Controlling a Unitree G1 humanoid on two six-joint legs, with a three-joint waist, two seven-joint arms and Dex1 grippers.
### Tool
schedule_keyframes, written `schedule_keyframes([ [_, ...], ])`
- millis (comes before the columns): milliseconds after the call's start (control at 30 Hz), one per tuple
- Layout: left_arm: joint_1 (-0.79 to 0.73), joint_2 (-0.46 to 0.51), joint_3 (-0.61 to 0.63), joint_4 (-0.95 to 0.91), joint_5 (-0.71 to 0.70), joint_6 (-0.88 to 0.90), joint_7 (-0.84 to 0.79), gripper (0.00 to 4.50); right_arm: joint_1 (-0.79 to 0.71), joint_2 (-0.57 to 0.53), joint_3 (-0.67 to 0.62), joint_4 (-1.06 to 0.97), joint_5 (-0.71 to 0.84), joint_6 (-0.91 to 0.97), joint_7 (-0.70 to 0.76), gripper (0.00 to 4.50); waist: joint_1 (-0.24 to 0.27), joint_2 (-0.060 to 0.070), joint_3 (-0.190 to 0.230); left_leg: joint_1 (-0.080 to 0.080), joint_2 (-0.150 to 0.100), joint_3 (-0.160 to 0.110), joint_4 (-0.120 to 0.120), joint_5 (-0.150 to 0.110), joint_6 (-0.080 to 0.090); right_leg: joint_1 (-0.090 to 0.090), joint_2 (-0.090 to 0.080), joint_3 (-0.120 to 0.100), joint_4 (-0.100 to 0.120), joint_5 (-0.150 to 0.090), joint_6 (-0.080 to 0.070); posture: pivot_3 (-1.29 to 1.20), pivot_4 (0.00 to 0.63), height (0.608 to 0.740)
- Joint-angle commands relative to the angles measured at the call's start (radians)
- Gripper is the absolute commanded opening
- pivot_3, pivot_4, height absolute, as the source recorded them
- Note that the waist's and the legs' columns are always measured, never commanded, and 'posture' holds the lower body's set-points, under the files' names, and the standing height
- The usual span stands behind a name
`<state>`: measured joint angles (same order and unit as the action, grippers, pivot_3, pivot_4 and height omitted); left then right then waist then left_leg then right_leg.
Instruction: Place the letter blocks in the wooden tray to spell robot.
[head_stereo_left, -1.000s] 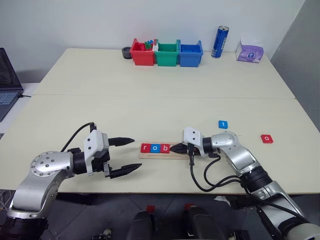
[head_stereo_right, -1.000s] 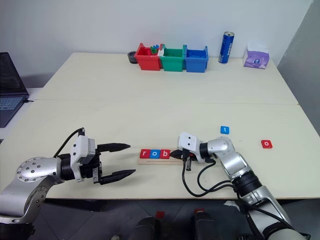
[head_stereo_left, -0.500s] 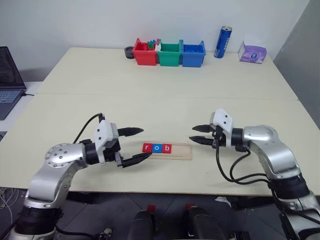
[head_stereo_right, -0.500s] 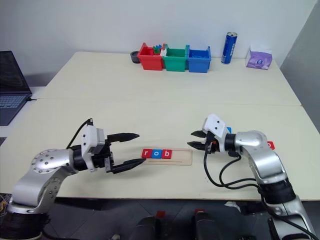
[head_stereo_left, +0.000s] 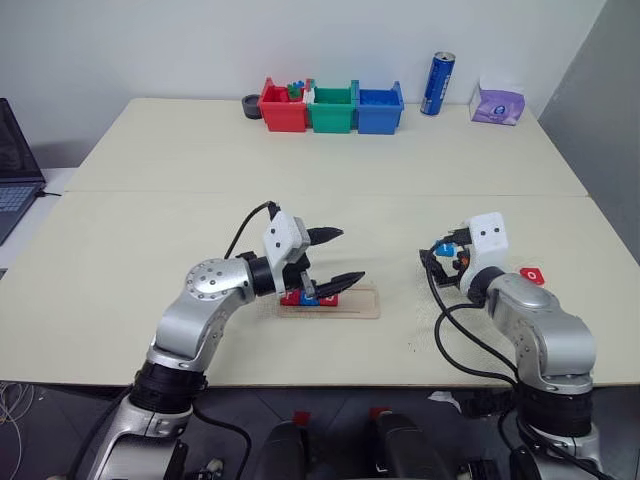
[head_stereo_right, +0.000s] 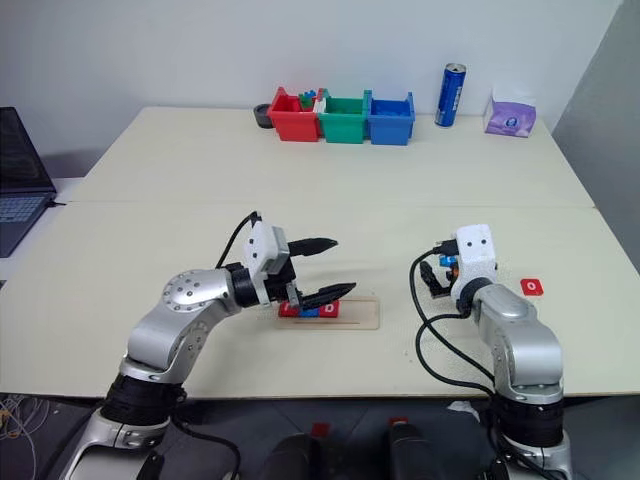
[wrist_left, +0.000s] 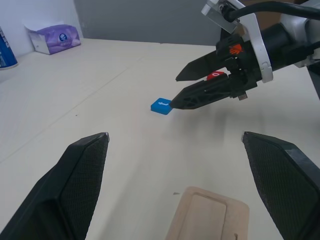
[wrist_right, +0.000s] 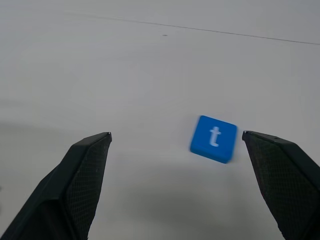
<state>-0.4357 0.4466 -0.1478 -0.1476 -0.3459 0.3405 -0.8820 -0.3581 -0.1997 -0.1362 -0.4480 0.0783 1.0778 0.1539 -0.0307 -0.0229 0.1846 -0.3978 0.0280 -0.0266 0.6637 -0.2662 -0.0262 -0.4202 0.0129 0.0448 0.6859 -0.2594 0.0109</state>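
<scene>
The blue t block (wrist_right: 214, 138) lies flat on the bench (head_stereo_left: 300, 190) just ahead of the right end effector (wrist_left: 181, 91), whose jaws stand wide and empty (the left one (head_stereo_left: 335, 257), also wide, hovers over the tray (head_stereo_left: 352, 302)).

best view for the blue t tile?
Right wrist view: the t tile lies flat between the open fingers, letter readable. Left wrist view shows it flat at a tip of the right gripper, letter small but visible. In the eye views, that gripper mostly hides it.
</scene>
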Motion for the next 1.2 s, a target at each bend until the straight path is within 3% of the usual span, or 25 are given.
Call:
schedule_keyframes([
  [33,-0.034,-0.024,-0.012,-0.006,0.016,-0.020,0.014,4.50,-0.016,-0.003,-0.053,-0.015,-0.043,-0.020,-0.083,4.46,0.001,0.000,0.000,0.000,0.000,0.000,0.000,0.000,0.000,0.000,0.000,0.000,0.000,0.000,0.000,0.00,0.150,0.740],
  [300,-0.109,-0.160,-0.113,0.045,0.051,-0.017,0.017,4.50,0.109,-0.096,-0.228,-0.079,-0.053,-0.022,-0.108,4.46,0.007,0.002,-0.001,-0.002,-0.001,0.001,0.000,0.000,0.000,0.001,-0.001,0.001,-0.004,0.001,0.001,0.00,0.150,0.740],
  [600,-0.165,-0.235,-0.177,0.148,0.095,-0.072,-0.015,4.50,0.235,-0.166,-0.285,0.008,0.031,-0.144,0.033,4.46,-0.004,0.005,-0.003,0.001,0.000,0.001,-0.001,0.000,0.000,0.001,0.002,0.001,-0.003,0.000,0.003,0.00,0.150,0.740],
  [733,-0.182,-0.243,-0.177,0.176,0.104,-0.092,-0.029,4.50,0.215,-0.167,-0.322,0.092,0.116,-0.168,0.097,4.46,-0.003,0.006,-0.003,0.000,0.000,0.002,0.000,0.000,0.000,0.001,0.002,0.002,-0.003,0.000,0.003,0.00,0.150,0.740],
  [1200,-0.164,-0.222,-0.170,0.152,0.100,-0.083,-0.048,4.50,0.138,-0.268,-0.309,0.375,0.118,-0.313,0.109,4.46,0.000,0.006,-0.004,0.000,-0.001,0.002,0.000,0.000,0.000,0.002,0.001,0.002,-0.003,0.000,0.002,0.00,0.150,0.740],
])
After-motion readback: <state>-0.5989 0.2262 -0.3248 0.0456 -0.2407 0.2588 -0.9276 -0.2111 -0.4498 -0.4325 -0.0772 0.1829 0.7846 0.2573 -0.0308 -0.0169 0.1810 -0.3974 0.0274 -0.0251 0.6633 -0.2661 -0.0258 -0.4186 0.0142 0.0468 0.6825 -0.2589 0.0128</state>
